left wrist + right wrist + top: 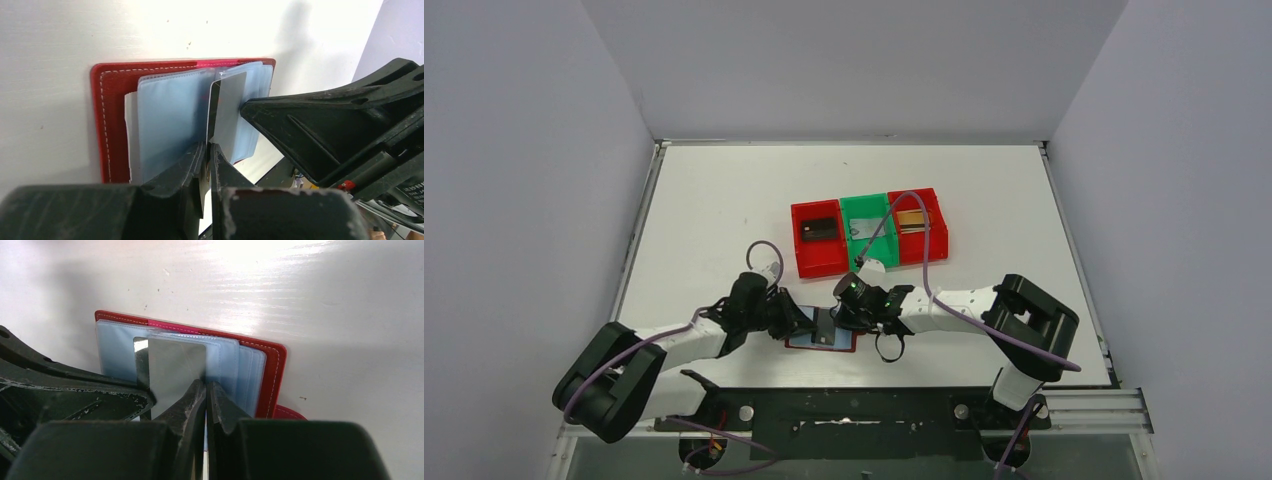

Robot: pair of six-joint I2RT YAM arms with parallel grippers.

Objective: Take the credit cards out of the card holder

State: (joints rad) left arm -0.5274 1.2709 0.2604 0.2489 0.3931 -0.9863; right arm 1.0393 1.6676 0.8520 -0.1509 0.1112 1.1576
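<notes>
The card holder [112, 120] lies open and flat on the table [724, 200], near its front edge, between the two arms. One silvery-grey card [175, 370] stands up out of the pale blue-grey sleeves [165, 120]. The left gripper [207, 150] has its jaws pinched narrow on this card's edge. The right gripper [206, 387] has its jaws closed tight, tips against the sleeves just beside the card; whether a sleeve is caught between them cannot be told. Farther back, a dark card [820, 229] lies in one red bin [807, 262], and a gold-yellow card [911, 219] lies in a second red bin [937, 235].
</notes>
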